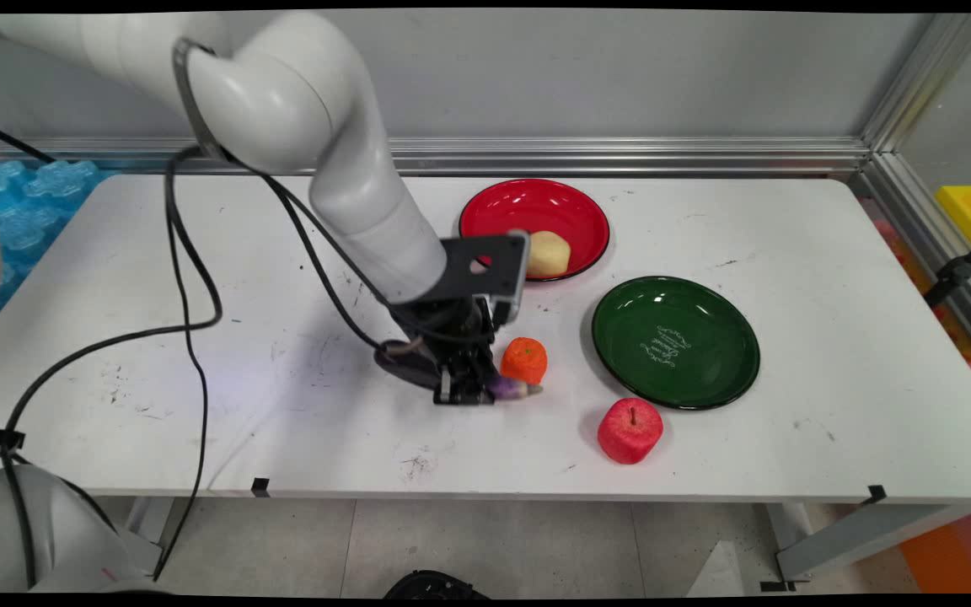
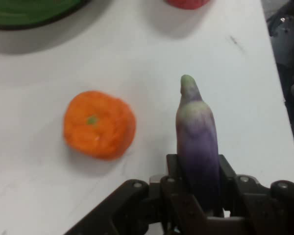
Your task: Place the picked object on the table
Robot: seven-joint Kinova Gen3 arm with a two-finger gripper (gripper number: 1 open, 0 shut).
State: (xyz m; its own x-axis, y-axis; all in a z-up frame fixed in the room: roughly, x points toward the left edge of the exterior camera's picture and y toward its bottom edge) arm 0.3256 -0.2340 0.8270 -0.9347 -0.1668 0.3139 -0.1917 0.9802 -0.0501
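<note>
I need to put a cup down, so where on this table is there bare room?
Bare stretches: the table left of the gripper, crossed only by cables, and the right end beyond the green plate. Crowded: the middle, where the eggplant in the gripper, the orange, the apple and the red plate with a potato cluster.

— How's the light on my feed?
— Bright and even from above. I see glare streaks on the red plate [image 1: 533,217] and green plate [image 1: 676,341], and soft shadows on the worktop [image 1: 831,354].
— The hand view?
— The orange [image 2: 99,124] looks slightly soft.
</note>
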